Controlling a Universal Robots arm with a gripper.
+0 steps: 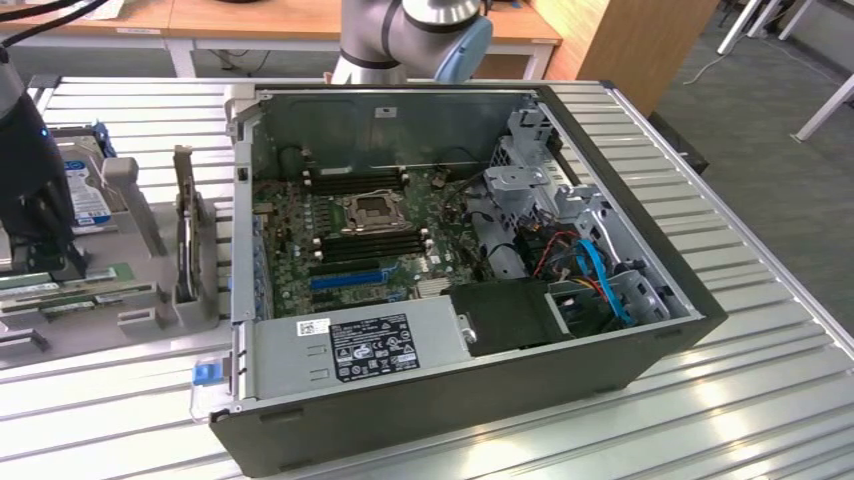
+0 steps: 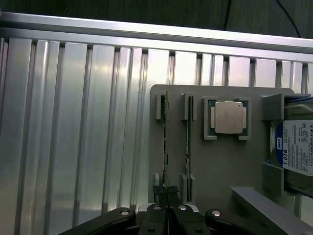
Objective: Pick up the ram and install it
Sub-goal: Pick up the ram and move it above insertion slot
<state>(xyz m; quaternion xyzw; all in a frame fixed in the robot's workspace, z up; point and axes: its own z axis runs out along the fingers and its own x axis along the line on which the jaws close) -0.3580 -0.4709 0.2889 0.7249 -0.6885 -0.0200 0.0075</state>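
Ram (image 2: 166, 137): thin green stick, on edge above grey holder tray (image 2: 220, 166).
Handling: light, stiff, likely fragile; grip flat faces near top edge.
Jaws: narrow, pinching ram's end.

The tabletop (image 1: 747, 400) is made of long shiny metal strips. A big open computer case (image 1: 467, 410) lies on its side on it. Just beside it, at the exterior view's left, sits a flat grey tray (image 2: 220, 164).

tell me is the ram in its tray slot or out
Out: the ram is on edge, lifted above the grey tray, gripper shut on one end.
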